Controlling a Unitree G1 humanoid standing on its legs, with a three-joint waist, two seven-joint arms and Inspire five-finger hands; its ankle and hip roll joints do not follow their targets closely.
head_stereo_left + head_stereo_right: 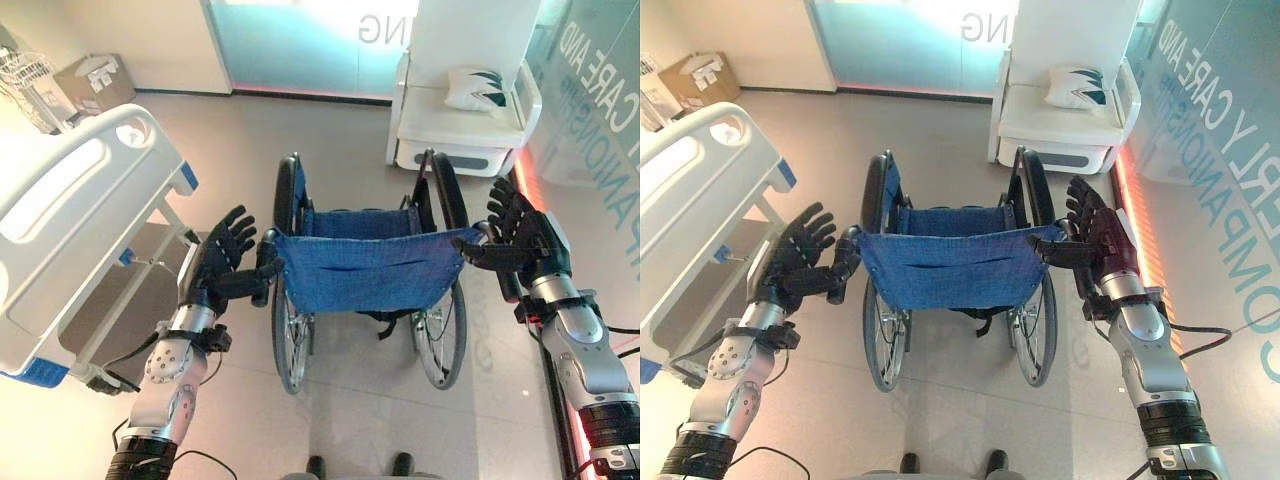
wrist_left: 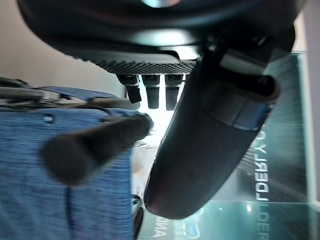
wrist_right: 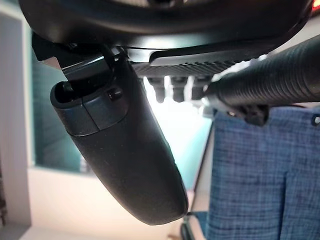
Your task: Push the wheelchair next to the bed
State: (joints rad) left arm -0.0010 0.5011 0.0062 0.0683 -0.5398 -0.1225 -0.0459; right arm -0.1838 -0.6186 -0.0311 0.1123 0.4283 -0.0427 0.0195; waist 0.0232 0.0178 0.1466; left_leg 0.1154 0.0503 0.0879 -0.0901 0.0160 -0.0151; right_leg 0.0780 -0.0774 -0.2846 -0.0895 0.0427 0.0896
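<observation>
One wheelchair [image 1: 365, 285] stands on the floor [image 1: 240, 140] to the right of the bed [image 1: 70, 220], its blue fabric back toward the robot and its seat facing away toward a white armchair [image 1: 460, 115]. One cushion [image 1: 475, 88] lies on that armchair. The left hand [image 1: 222, 258] has its fingers spread beside the wheelchair's left push handle [image 1: 268, 262]; the right hand [image 1: 520, 235], fingers also straight, is at the right handle [image 3: 270, 80]. A cardboard box [image 1: 95, 80] sits beyond the bed.

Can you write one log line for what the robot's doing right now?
left hand: open at wheelchair handle | right hand: open at other handle | bed: left
</observation>
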